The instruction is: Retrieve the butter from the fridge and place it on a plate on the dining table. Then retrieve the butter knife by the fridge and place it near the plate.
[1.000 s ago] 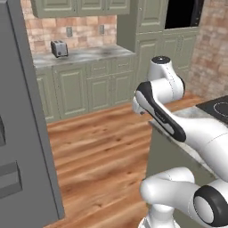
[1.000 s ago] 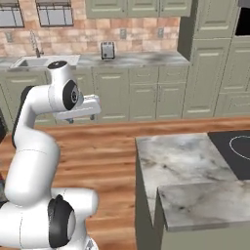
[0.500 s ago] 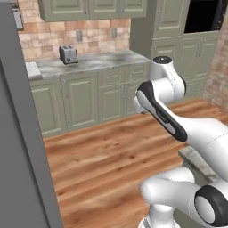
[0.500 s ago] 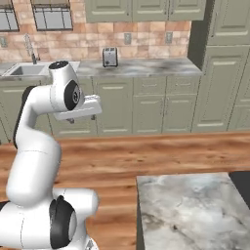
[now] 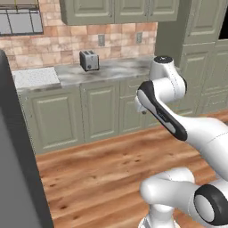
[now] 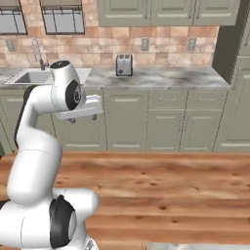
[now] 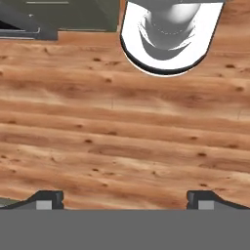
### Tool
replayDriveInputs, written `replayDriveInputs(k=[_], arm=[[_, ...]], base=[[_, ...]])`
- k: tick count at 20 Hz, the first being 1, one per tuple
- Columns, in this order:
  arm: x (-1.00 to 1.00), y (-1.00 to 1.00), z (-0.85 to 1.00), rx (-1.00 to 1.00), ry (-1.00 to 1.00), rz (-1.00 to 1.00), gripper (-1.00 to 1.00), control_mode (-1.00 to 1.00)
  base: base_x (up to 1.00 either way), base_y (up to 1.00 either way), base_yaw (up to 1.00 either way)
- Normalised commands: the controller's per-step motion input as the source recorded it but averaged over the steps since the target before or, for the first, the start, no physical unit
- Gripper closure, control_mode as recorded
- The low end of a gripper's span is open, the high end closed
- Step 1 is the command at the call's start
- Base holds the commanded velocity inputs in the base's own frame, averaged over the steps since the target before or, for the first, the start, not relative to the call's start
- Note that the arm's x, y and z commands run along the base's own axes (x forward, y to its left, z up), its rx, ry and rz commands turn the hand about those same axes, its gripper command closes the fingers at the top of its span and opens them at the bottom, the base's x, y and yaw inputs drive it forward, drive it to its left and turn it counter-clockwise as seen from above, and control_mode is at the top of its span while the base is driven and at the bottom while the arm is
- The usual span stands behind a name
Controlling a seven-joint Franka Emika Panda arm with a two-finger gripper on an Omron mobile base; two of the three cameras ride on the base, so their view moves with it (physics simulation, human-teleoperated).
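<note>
Your pincer [image 7: 124, 197] stood with its tips wide apart and nothing between them, aimed down at the wooden floor [image 7: 122, 132], the grey fridge [image 5: 18, 178] sat at nine o'clock of the arm, and beyond at twelve the worktop [image 6: 161, 78] carried a toaster [image 6: 124, 64].

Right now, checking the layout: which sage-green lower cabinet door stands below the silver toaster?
The sage-green door directly under the silver toaster, left of the drawer-topped ones.

Pincer [image 7: 125, 199] wide open, downward-facing
</note>
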Motion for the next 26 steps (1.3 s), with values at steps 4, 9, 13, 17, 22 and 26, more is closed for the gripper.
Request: replayDriveInputs(k=[4, 9, 13, 17, 22, 26], arm=[[0.0, 0.0, 0.0, 0.0, 0.0, 0.0, -1.0, 1.0], [0.0, 0.0, 0.0, 0.0, 0.0, 0.0, -1.0, 1.0], [0.0, 0.0, 0.0, 0.0, 0.0, 0.0, -1.0, 1.0], [0.0, 0.0, 0.0, 0.0, 0.0, 0.0, -1.0, 1.0], [0.0, 0.0, 0.0, 0.0, 0.0, 0.0, -1.0, 1.0], [0.0, 0.0, 0.0, 0.0, 0.0, 0.0, -1.0, 1.0]], base=[[0.62, 0.53, 0.44], [0.51, 0.57, 0.63], [0.67, 0.52, 0.66], [0.79, 0.54, 0.66], [0.77, 0.5, 0.66], [0.47, 0.42, 0.66]])
